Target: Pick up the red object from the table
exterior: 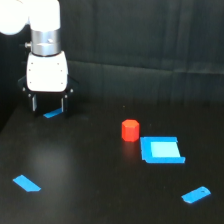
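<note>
Far left: tool (48, 105) spread open, empty, above a small blue piece (52, 114). Mid-desk: red object (130, 130) standing upright, long axis vertical, just beside blue square piece (161, 150). Matte black desk (90, 190), slight sheen, dark curtain (150, 35) behind.

We see four blue things. A small blue piece (52, 114) lies right under the claw (48, 106), between its two fingers. A big blue square (160, 150) sits far from the claw, lower down and toward the exterior view's right. A flat blue strip (26, 183) lies well below the claw, near the front. Another little blue piece (196, 194) lies farthest from the claw, in the front corner on the exterior view's right. A dark curtain (150, 35) hangs behind the claw.
</note>
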